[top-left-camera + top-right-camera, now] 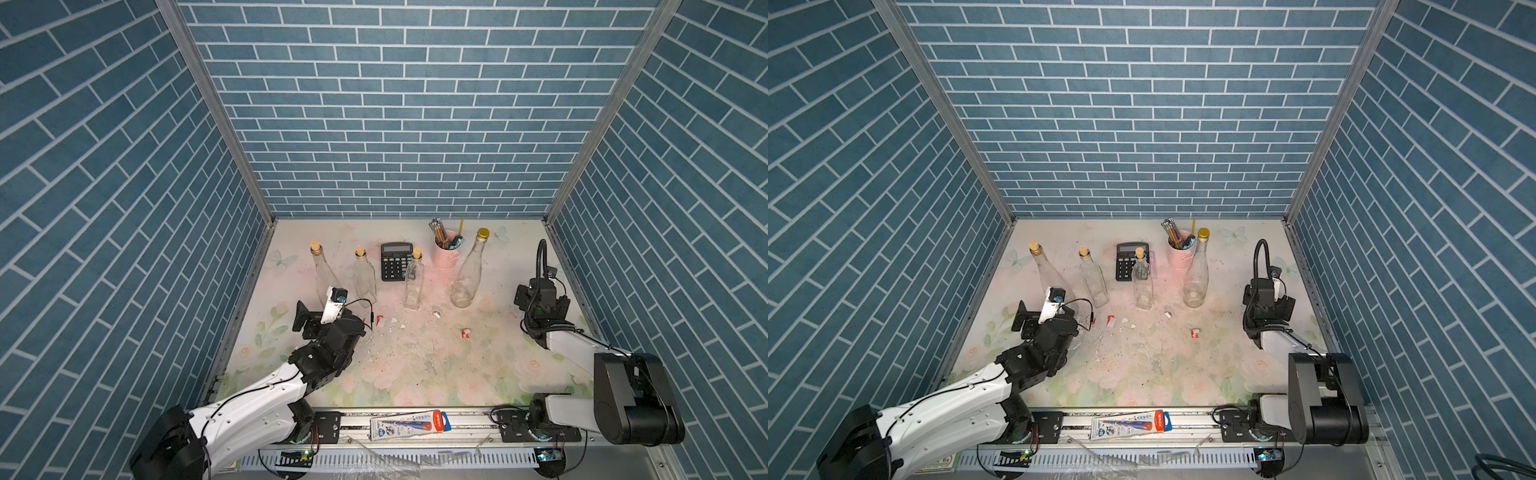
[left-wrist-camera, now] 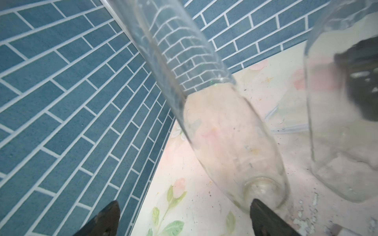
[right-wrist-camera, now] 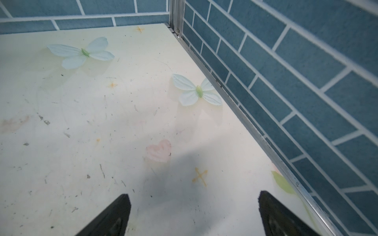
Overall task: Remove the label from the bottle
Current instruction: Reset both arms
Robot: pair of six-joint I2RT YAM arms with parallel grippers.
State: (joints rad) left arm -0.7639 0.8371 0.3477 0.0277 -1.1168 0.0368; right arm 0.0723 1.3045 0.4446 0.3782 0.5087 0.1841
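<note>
Four glass bottles stand upright in a loose row across the surface (image 1: 415, 374): the left bottle (image 1: 324, 276), the second bottle (image 1: 365, 278), the third bottle (image 1: 413, 289) and the gold-capped tall bottle (image 1: 468, 274). No attached label can be made out on any of them, though a grey patch on the third bottle's shoulder cannot be told from the calculator (image 1: 397, 262) behind it. Red-and-white paper scraps (image 1: 379, 319) are scattered in front of the row, so the peeling is judged to be largely done.

The left claw (image 2: 185, 216) is spread wide and holds nothing. It is held beside the left bottle, with the fingertips well above the base. The right claw (image 3: 194, 204) is likewise wide and empty, well apart from the bottles and near the right wall.

For the next move, a bottle bearing any label would have to be picked out and steadied by one claw, and a free edge pinched by the other. Smooth round glass is likely to slip or tip under a sideways push.

Bare glass on the left bottle is shown close up only in the left wrist view. The whole row and the scraps are given only by the top views. Nothing but bare surface and wall is shown in the right wrist view.
</note>
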